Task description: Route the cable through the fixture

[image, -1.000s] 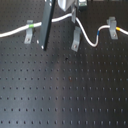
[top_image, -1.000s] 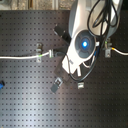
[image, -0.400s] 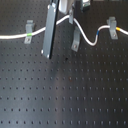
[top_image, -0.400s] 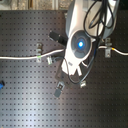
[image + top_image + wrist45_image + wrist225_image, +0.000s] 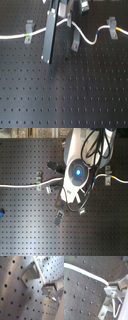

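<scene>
A white cable runs from the first exterior view's left past a grey clip fixture up to my gripper. It then drops past a middle fixture and curves to a right fixture. In both wrist views my gripper is shut on the cable, with a fixture close by. In the second exterior view the arm hides the gripper, and the cable comes in from the left.
A long dark bar sticks out from the arm above the black perforated board. Small clips stand on either side of the arm. A small dark part lies below the arm.
The arm has shifted a little toward the second exterior view's left with the cable in it. The dark bar has moved toward the first exterior view's right.
</scene>
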